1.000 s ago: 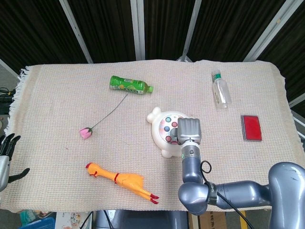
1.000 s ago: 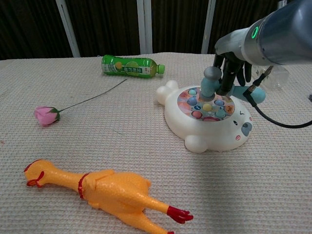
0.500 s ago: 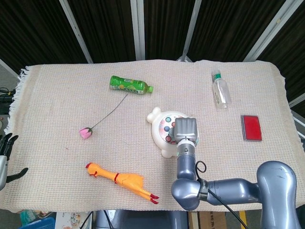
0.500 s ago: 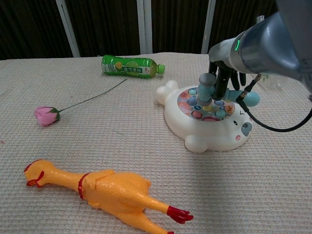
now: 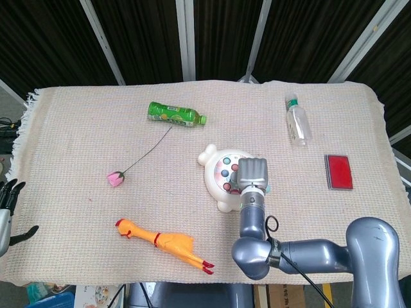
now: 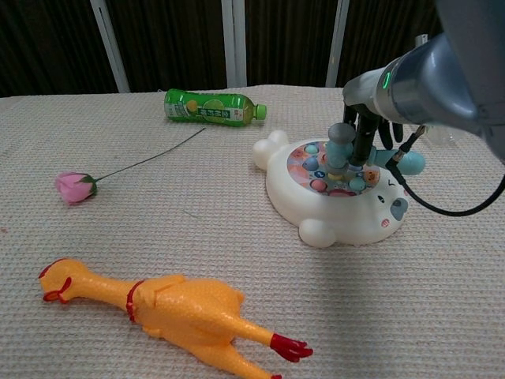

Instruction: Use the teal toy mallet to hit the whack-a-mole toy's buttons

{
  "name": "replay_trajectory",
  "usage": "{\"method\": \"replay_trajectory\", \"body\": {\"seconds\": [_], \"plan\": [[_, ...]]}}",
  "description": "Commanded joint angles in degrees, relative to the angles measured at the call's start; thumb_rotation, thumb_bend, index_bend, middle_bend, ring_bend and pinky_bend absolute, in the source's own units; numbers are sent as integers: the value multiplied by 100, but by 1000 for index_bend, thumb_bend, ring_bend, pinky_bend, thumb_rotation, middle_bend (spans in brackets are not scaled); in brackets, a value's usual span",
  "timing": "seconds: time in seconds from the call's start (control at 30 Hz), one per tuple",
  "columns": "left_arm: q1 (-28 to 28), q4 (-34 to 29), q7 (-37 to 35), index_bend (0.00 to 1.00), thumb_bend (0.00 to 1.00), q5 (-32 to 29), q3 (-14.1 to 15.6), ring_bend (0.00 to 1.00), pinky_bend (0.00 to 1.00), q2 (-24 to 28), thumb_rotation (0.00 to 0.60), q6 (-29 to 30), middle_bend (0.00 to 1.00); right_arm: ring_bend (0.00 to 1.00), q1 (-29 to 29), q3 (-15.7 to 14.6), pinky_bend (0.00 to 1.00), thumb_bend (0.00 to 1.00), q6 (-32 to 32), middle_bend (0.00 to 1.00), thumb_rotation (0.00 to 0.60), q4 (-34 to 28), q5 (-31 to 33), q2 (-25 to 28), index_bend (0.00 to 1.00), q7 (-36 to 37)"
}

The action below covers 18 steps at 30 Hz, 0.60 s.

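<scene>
- Two views agree that the hitting step is in hand. In the head view the right hand [image 5: 253, 174] sits directly over the right part of the whack-a-mole toy [image 5: 221, 179], hiding the mallet and several buttons; its fingers cannot be made out from above. The toy lies near the middle of the mat [image 5: 77, 135], with a green bottle [image 5: 174, 114] behind it, a pink rose [image 5: 116, 178] to its left and a rubber chicken [image 5: 166, 242] in front.
- At the far left edge of the head view the left hand [image 5: 8, 205] hangs off the mat with fingers apart and nothing in them.
- From the chest view the right hand [image 6: 369, 134] has its dark fingers [image 6: 364, 139] wrapped around the handle of the teal toy mallet [image 6: 341, 146], whose head stands upright with its lower end down among the buttons [image 6: 319, 167] of the whack-a-mole toy [image 6: 338, 197], touching or nearly so. The handle's teal end [image 6: 412, 163] pokes out to the right.
- Judging from this, a strike is landing or just landed; the next move calls for lifting the mallet clear, shifting it over another coloured button, and coming down straight without shoving the toy.
</scene>
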Motion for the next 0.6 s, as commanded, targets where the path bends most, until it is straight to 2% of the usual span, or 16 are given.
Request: {"method": "replay_trajectory", "body": {"seconds": [0.03, 0.5, 0.6], "plan": [[-1, -2, 2, 130, 4, 4, 4, 0, 0, 3, 600, -3, 35, 622, -12, -28, 402, 611, -13, 712, 600, 60, 12, -25, 925, -22], [8, -8, 11, 130, 3, 29, 13, 0, 0, -2, 600, 20, 35, 622, -34, -6, 402, 612, -2, 712, 600, -3, -140, -47, 926, -5], [12, -7, 5, 130, 3, 21, 10, 0, 0, 3, 600, 24, 35, 622, -44, 83, 402, 612, 57, 712, 600, -118, -193, 8, 927, 48]]}}
